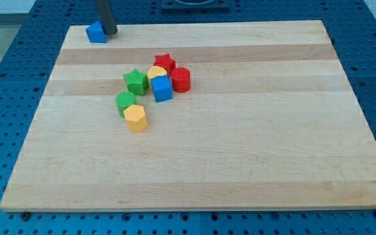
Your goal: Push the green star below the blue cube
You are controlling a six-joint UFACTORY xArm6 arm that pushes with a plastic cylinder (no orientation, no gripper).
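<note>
1. The green star (136, 81) sits in the board's upper-left part, toward the view's top-left of the cluster, just beside the blue cube (162, 89) on its left and slightly higher in the view. It is not yet below the cube.
2. Packed around the cube are a yellow block (155, 72), half hidden behind it, a red star (165, 62) and a red cylinder (181, 79). A green cylinder (125, 101) and a yellow hexagonal block (136, 117) lie below the star, touching each other.
3. My tip (110, 32) is well apart from the cluster, at the board's top-left corner, right beside a small blue block (96, 32). It grasps nothing; it can only push.
4. Risk, as I judge it: driving the star downward would shove the green cylinder and yellow hexagonal block ahead of it, and a slightly off-centre push could nudge the cube itself, shifting the target.
</note>
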